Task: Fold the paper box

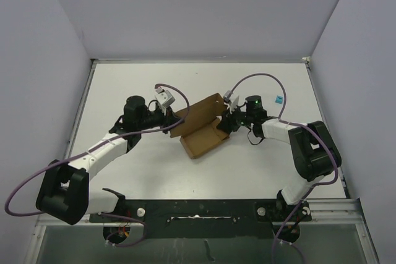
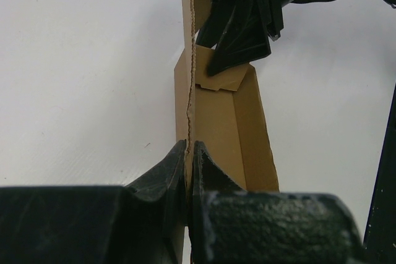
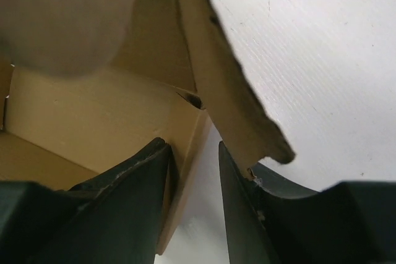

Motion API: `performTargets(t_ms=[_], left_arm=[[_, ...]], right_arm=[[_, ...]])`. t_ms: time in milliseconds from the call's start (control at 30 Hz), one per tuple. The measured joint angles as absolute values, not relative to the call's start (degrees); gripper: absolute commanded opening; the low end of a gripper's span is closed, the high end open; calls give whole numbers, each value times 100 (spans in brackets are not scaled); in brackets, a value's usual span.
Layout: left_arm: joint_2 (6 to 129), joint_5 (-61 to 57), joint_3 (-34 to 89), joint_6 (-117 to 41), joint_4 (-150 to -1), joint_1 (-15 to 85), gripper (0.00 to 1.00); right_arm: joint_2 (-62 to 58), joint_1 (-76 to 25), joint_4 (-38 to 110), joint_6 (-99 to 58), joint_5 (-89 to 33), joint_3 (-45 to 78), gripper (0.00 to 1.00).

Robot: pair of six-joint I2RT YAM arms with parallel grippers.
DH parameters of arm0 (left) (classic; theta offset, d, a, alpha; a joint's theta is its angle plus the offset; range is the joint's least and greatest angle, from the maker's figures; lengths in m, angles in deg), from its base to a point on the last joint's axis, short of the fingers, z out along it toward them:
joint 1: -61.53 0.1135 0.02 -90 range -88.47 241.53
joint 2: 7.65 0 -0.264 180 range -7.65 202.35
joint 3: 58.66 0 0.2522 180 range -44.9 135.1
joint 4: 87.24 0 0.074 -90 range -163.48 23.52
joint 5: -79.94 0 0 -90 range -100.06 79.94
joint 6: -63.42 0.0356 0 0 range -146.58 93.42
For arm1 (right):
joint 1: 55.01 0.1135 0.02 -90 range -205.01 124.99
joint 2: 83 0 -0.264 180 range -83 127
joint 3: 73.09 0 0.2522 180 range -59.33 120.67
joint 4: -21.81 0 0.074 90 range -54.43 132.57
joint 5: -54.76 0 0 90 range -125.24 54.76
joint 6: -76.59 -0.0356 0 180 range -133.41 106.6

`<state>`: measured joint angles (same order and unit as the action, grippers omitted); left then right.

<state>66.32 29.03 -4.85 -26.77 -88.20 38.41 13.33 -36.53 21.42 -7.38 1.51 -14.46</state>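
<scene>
The brown paper box (image 1: 201,129) lies partly folded at the table's middle, one long panel raised on edge. My left gripper (image 1: 175,122) is shut on that upright panel's near edge; in the left wrist view its jaws (image 2: 190,145) pinch the thin cardboard (image 2: 216,115). My right gripper (image 1: 226,122) is at the box's right end. In the right wrist view it (image 3: 192,146) stands open astride a side wall (image 3: 185,153): one finger (image 3: 133,183) inside the box, the other (image 3: 247,214) outside, with a gap. A ragged flap (image 3: 229,91) hangs over the outer finger.
A small blue object (image 1: 278,99) lies on the white table (image 1: 124,91) behind the right arm. Purple cables loop over both arms. White walls close the table on three sides, and a black rail (image 1: 204,205) runs along the near edge.
</scene>
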Motion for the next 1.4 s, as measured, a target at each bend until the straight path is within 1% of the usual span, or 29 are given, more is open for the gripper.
performTargets(t_ms=[367, 667, 800, 867, 933, 1000, 1333, 1400], left_arm=[[6759, 2522, -467, -3105, -8896, 3881, 0], [6759, 2374, -469, -3254, -8997, 3878, 0], [6759, 2352, -480, -3300, -9003, 3876, 0], [6761, 2350, -480, -3321, -9016, 3874, 0], [6768, 2350, -480, -3337, -9032, 3872, 0], [6801, 2354, -480, -3345, -9053, 3867, 0], [6888, 2356, -480, -3363, -9077, 3826, 0], [6888, 2356, -480, -3363, -9077, 3824, 0]], right_arm=[[1333, -3249, 3272, -85, -618, -802, 31], [1506, -3214, 3775, 453, -970, -476, 32], [1624, -3162, 3947, 610, -1132, -367, 31], [1705, -3127, 4017, 667, -1228, -312, 23], [1731, -3103, 4048, 713, -1287, -308, 9], [1731, -3068, 4087, 722, -1420, -301, 1], [1814, -2989, 4258, 700, -1897, -98, 0], [1814, -2963, 4297, 700, -1958, -72, 3]])
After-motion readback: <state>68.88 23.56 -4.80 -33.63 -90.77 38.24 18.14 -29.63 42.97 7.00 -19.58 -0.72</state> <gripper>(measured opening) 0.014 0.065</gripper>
